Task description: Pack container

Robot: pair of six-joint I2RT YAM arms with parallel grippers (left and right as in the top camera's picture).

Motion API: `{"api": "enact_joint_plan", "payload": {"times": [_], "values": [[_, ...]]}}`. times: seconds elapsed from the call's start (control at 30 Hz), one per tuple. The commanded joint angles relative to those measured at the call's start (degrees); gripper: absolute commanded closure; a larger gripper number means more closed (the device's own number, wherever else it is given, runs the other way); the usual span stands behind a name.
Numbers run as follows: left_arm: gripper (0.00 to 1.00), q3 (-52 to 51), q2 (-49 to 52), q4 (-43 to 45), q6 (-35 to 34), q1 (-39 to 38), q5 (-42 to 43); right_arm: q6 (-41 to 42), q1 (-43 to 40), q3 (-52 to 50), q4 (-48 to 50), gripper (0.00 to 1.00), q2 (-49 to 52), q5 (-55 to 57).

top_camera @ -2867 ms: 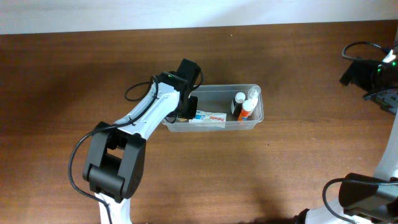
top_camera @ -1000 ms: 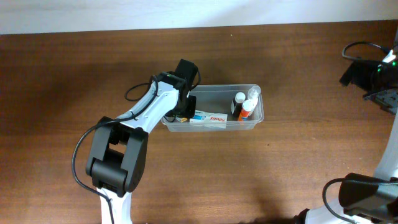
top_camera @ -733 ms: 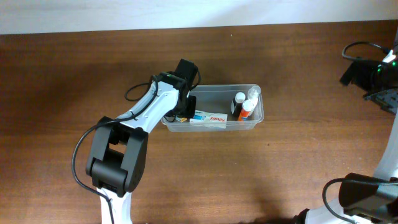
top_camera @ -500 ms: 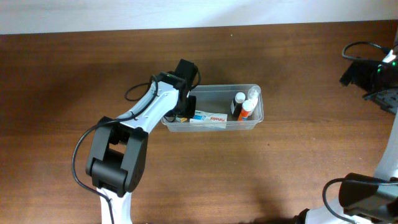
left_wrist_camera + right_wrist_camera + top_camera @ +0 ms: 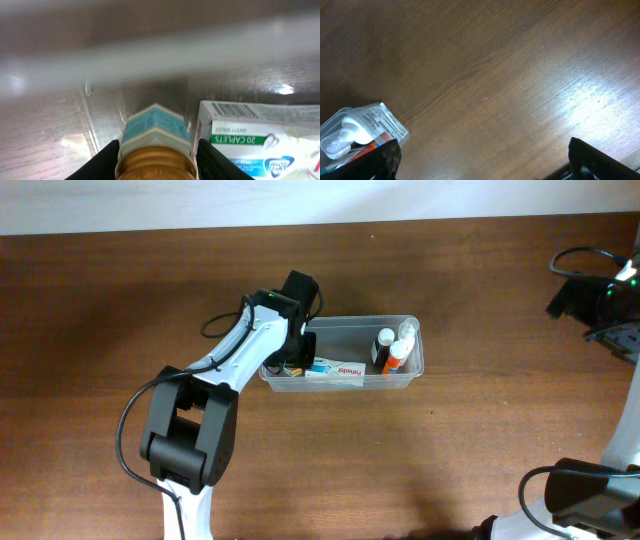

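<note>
The clear plastic container [image 5: 352, 383] lies mid-table. My left gripper [image 5: 296, 357] reaches into its left end. In the left wrist view the left gripper [image 5: 157, 150] is part open around an amber bottle [image 5: 155, 122] with a teal and white label, just inside the container's wall. A white caplet box [image 5: 255, 135] lies right beside it on the container floor and also shows in the overhead view [image 5: 335, 369]. My right gripper [image 5: 566, 297] is far off at the table's right edge. In the right wrist view it [image 5: 490, 162] is open and empty over bare wood.
A dark bottle with a white cap [image 5: 384, 344] and an orange bottle [image 5: 397, 354] stand at the container's right end. The container's end [image 5: 357, 132] shows at the lower left of the right wrist view. Cables lie at the far right edge [image 5: 585, 260].
My left wrist has lowered very slightly at the container's left end. The right arm and the items in the container have not moved.
</note>
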Motion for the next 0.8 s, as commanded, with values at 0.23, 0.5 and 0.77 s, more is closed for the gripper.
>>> {"api": "enact_joint_plan", "payload": {"times": [0.23,0.5,0.77], "values": [[0.51,5.3,0.7,-2.2,0.2,0.3,0.6,0.7,-0.3,0.7,0.1,0.02,-0.3,0.3],[0.51,9.8,0.7,-6.8,0.7,0.3,-1.8,0.7,-0.3,0.7,0.1,0.02,-0.3,0.3],[0.5,18.3,0.7,-15.6,0.7,0.6,-2.0,0.7,-0.3,0.7,0.1,0.02,-0.3,0.3]]}}
